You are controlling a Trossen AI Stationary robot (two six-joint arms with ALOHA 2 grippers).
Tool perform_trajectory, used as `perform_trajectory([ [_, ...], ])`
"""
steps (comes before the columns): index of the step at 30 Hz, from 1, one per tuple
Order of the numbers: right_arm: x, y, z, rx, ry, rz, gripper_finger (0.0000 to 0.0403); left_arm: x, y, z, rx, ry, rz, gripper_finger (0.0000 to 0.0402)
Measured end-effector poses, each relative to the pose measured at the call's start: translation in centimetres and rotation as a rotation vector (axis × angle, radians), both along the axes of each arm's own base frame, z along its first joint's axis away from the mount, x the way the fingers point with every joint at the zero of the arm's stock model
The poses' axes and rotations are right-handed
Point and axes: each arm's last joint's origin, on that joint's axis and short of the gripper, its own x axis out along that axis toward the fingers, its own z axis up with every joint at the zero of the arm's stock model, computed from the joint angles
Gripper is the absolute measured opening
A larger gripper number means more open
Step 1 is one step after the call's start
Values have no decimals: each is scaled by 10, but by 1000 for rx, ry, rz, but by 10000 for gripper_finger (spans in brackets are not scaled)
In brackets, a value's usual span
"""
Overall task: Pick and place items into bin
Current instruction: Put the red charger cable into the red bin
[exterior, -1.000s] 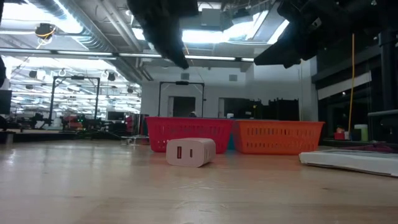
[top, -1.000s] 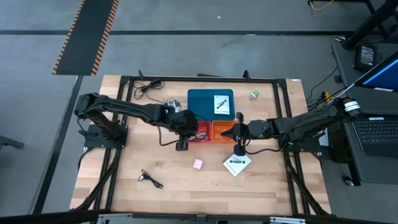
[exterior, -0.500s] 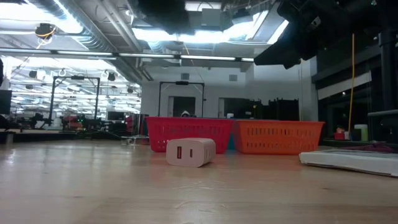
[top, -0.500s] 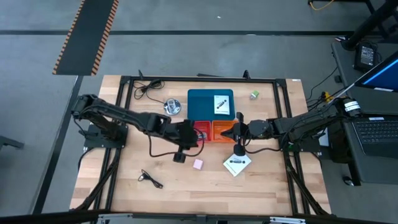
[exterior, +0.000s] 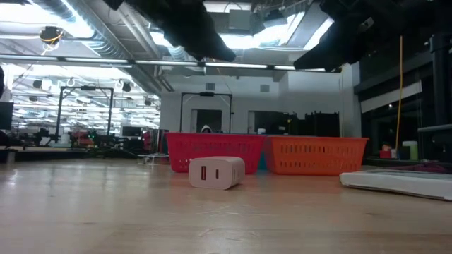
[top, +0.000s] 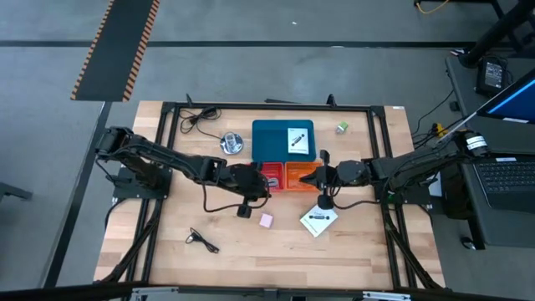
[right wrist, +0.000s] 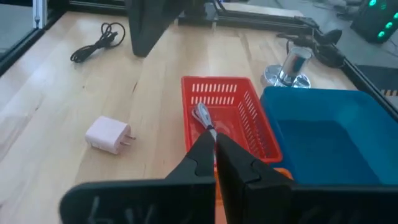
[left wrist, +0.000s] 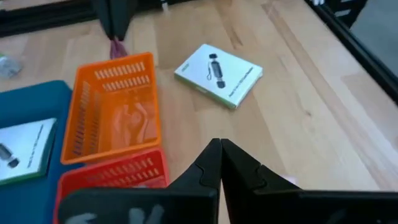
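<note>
My left gripper (left wrist: pixel 221 148) is shut and empty. It hovers just near of the red basket (top: pixel 269 176), close to the pale cube (top: pixel 266 221), which lies on the table (right wrist: pixel 109 135). My right gripper (right wrist: pixel 213 144) is also shut and empty, over the orange basket (top: pixel 301 176) and pointing toward the table's left. One white card (top: pixel 318 221) lies flat on the table (left wrist: pixel 217 74). The other card (top: pixel 296 139) lies in the blue bin (top: pixel 272 140). The green cube (top: pixel 342 128) sits near the far right. Black cables lie at the far left (top: pixel 196 119) and the near left (top: pixel 202 240).
A round silver disc (top: pixel 233 143) stands left of the blue bin. The red basket (right wrist: pixel 224 115) holds a thin silvery piece. A black frame (top: pixel 167 109) rims the table. A laptop (top: pixel 506 176) sits off the right edge. Bare wood shows along the near side.
My left arm has swung away from the red basket toward the table's near edge, bringing its gripper closer to the pale cube. Its fingers stay shut. No object has moved.
</note>
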Motion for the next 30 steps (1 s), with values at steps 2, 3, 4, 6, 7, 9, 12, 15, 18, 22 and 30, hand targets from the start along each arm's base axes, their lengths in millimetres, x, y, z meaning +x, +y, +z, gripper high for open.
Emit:
perform_trajectory([
  [2, -3, -1, 6, 20, 28, -14, 0, -7, 4, -4, 14, -29, -4, 1],
  [3, -4, -2, 10, 32, 46, -24, 0, -9, 7, -5, 16, -61, 0, 1],
  [4, -5, -3, 14, 38, 77, -33, 0, -13, 10, -5, 20, -92, 5, 1],
  [6, -7, -5, 23, 57, 146, -60, 0, -22, 18, -6, 20, -141, 22, 1],
  [7, -8, -5, 28, 61, 184, -72, 0, -27, 21, -7, 20, -156, 34, 1],
  [9, -11, -8, 39, 74, 274, -105, 0, -35, 29, -8, 11, -191, 62, 1],
  [12, -18, -12, 54, 102, 424, -173, 0, -44, 37, -9, -7, -222, 100, 1],
  [15, -26, -18, 65, 127, 533, -249, 0, -50, 42, -13, -8, -234, 117, 1],
  [18, -34, -26, 68, 134, 623, -310, 0, -50, 45, -14, 15, -248, 115, 2],
  [22, -46, -38, 62, 162, 781, -389, 1, -50, 48, -14, 41, -254, 112, 1],
  [30, -49, -59, 48, 256, 985, -502, 4, -49, 49, -13, 77, -262, 101, 2],
])
